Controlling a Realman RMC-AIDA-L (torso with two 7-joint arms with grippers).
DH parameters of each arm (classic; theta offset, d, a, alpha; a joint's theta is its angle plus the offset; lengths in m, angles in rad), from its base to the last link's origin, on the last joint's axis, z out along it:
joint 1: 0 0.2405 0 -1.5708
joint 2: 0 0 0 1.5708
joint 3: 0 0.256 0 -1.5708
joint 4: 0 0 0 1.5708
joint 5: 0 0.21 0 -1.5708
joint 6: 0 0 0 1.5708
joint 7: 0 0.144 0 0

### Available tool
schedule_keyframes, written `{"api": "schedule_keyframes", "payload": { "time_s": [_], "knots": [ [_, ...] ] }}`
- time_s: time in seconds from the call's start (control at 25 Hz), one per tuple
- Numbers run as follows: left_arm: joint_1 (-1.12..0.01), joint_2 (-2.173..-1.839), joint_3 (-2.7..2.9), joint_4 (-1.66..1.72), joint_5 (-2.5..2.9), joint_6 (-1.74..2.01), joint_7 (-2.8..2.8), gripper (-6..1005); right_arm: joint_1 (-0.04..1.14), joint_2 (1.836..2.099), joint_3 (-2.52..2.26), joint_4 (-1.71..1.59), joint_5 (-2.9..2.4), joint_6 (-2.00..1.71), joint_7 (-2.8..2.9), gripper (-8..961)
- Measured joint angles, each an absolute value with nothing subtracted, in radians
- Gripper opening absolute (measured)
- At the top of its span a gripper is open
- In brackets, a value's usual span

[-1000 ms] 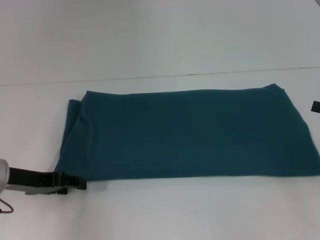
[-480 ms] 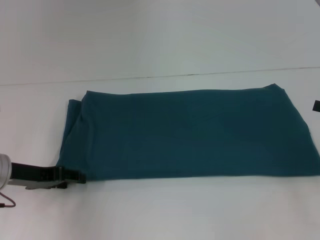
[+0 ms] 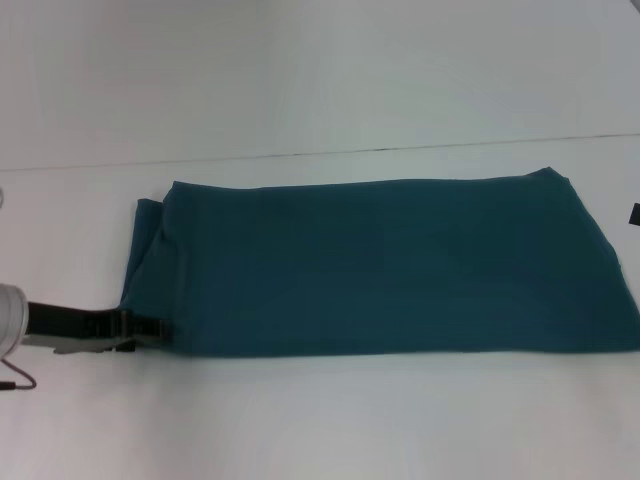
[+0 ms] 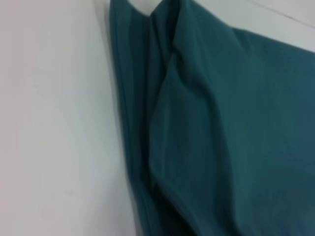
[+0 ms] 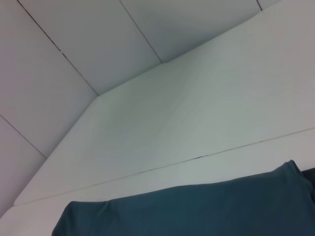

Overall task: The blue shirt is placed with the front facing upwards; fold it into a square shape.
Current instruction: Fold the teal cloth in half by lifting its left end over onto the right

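Observation:
The blue shirt lies on the white table as a long folded band running left to right, plain side up, no lettering showing. Its left end has bunched layered folds. My left gripper reaches in low from the left edge, and its dark tip meets the shirt's near left corner. Only a dark sliver of my right gripper shows at the right edge, beside the shirt's far right end. The right wrist view catches the shirt's far edge.
The white table stretches in front of the shirt and on its left. A thin seam runs across behind the shirt, with a pale wall beyond it.
My left gripper has shifted a little at the shirt's near left corner. That corner has moved back a little.

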State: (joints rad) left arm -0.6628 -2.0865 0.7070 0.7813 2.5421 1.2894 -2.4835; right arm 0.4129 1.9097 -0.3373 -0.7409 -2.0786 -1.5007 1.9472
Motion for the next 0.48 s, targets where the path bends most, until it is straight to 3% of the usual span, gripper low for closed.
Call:
{"api": "schedule_keyframes", "payload": {
  "time_s": [0.48],
  "knots": [
    [-0.697, -2.094, 0.707, 0.785, 2.542, 1.254, -2.473, 631, 0.413, 1.91, -0.336, -0.741, -2.077, -1.497, 1.951, 924]
  ]
}}
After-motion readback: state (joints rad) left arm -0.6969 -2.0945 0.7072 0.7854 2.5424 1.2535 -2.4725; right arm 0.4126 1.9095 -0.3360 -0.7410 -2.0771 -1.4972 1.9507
